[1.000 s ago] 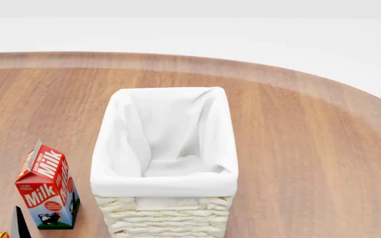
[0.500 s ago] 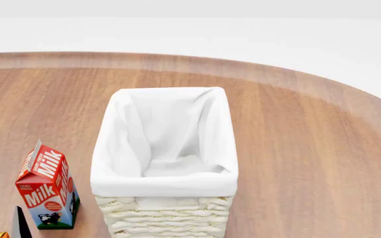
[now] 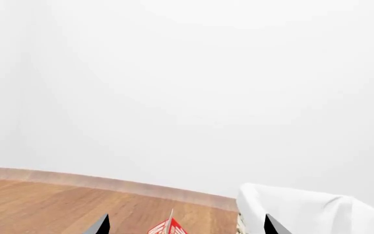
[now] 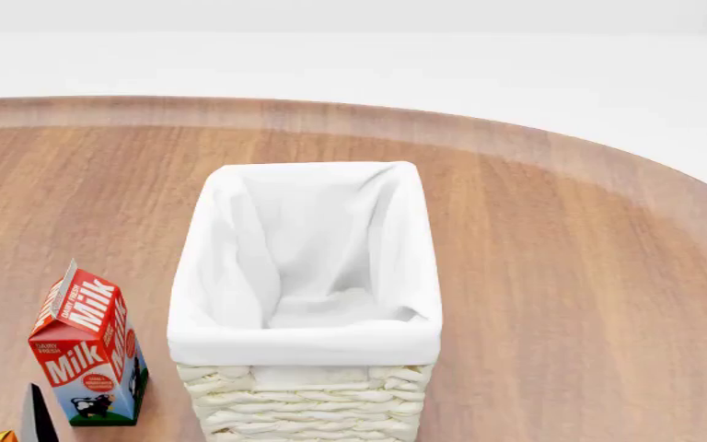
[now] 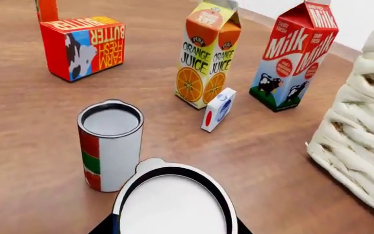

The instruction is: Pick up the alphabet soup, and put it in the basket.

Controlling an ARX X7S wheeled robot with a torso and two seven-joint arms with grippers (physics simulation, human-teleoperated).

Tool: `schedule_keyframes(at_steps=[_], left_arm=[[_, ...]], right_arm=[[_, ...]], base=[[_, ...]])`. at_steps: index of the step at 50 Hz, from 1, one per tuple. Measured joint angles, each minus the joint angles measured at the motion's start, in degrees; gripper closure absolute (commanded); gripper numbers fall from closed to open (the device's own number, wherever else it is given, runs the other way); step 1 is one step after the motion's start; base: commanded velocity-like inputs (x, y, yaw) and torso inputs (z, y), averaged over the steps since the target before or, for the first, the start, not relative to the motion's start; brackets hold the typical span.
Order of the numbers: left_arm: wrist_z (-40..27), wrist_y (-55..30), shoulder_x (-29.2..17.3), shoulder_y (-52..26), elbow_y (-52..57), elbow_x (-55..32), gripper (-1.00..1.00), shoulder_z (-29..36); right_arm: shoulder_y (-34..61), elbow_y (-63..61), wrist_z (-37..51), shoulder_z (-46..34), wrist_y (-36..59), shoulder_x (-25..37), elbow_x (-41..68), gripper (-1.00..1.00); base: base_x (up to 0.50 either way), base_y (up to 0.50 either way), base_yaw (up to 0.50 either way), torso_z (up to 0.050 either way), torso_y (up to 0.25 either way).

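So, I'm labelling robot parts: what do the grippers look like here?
Little shows. The left gripper has two plain near-black jaws tapering to sharp points. Of the right gripper only dark slivers show at the picture's edge. No cables, markings or arm links are visible.

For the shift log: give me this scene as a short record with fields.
alphabet soup: nearest the right wrist camera, only its top shows, not in the basket
basket: upright, nothing visible inside its liner
other can: red-and-green label, upright, close beside the soup
cartons: milk and orange juice, both upright
butter box: farther off than the cans
left gripper: open, holding nothing
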Motion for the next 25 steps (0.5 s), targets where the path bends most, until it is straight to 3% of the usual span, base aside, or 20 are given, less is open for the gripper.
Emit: schedule_keyframes(at_steps=[25], left_arm=[[-0.21, -0.07, -0.19, -0.24, -0.17, -0.05, -1.0, 0.41]], right_arm=[[-7.83, -14.14, 3.12, 6.97, -7.87, 6.57, 11.43, 1.0]], base=[[0.0, 0.0, 0.0, 0.0, 0.0]])
